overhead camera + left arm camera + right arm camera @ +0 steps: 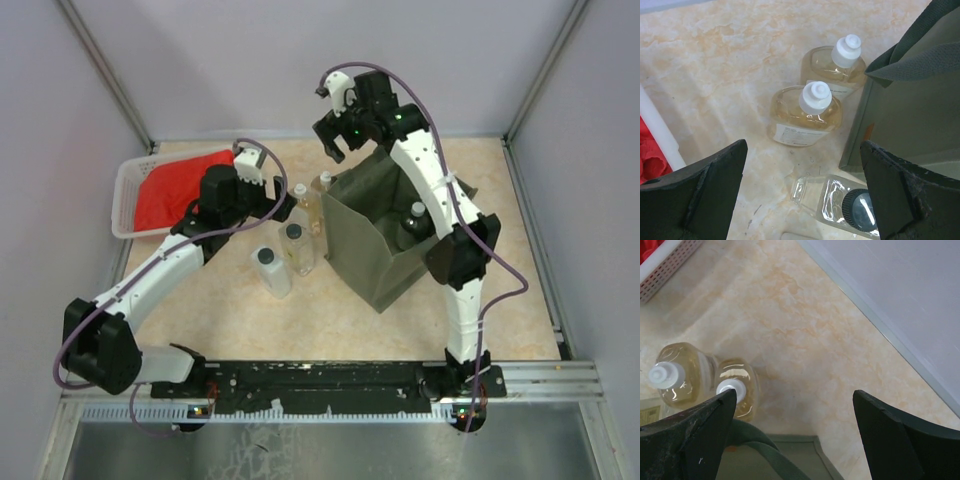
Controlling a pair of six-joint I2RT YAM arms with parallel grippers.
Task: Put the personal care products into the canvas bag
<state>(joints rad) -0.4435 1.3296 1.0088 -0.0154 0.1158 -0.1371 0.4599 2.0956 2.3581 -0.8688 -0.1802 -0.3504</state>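
Note:
The olive canvas bag (375,245) stands open mid-table. Two amber bottles with white caps (300,197) (323,184) stand by its left side. The clear bottle with black cap (296,242) and the white bottle with dark-grey cap (269,268) stand in front of them. My left gripper (283,208) is open above the clear bottle (832,197), with the amber bottles (807,117) (835,62) ahead and the bag (910,110) on its right. My right gripper (335,140) is open and empty, high over the bag's far corner (805,460). A capped object (415,213) shows inside the bag.
A white lattice basket (128,200) holding a red cloth (175,190) sits at the left, behind my left arm. Its corner shows in the right wrist view (665,265). Grey walls close the table at the back and sides.

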